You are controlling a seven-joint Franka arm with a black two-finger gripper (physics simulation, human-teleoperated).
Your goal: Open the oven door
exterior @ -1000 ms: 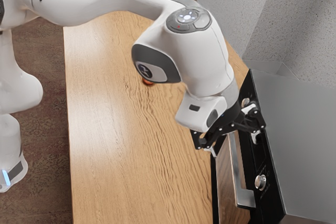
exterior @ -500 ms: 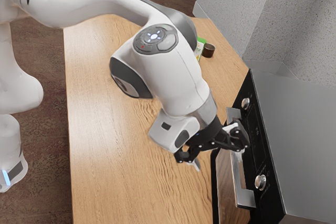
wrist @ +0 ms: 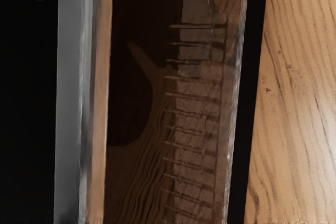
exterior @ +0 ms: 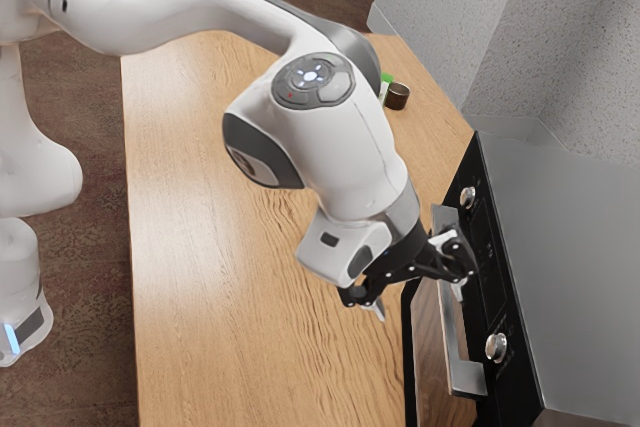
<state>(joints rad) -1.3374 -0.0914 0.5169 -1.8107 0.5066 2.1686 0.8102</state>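
My black gripper (exterior: 418,299) stands open at the oven's front, its two fingers wide apart. One finger is by the metal door handle (exterior: 467,377), toward the knobs; the other is over the tabletop side. In the wrist view the grey handle (wrist: 71,108) runs along the dark glass oven door (wrist: 173,129), with rack bars visible through the glass. The door looks closed against the oven. Whether a finger touches the handle, I cannot tell.
The wooden table (exterior: 220,297) lies in front of the oven. Two knobs, one (exterior: 496,348) lower and one (exterior: 468,198) upper, sit on the black panel (exterior: 515,367). A small dark brown round object (exterior: 397,96) and a partly hidden green item (exterior: 386,79) stand farther back.
Over the last second my hand has moved away from the upper knob and down along the handle, toward the exterior view's left, then slightly back right. The door has not visibly moved.
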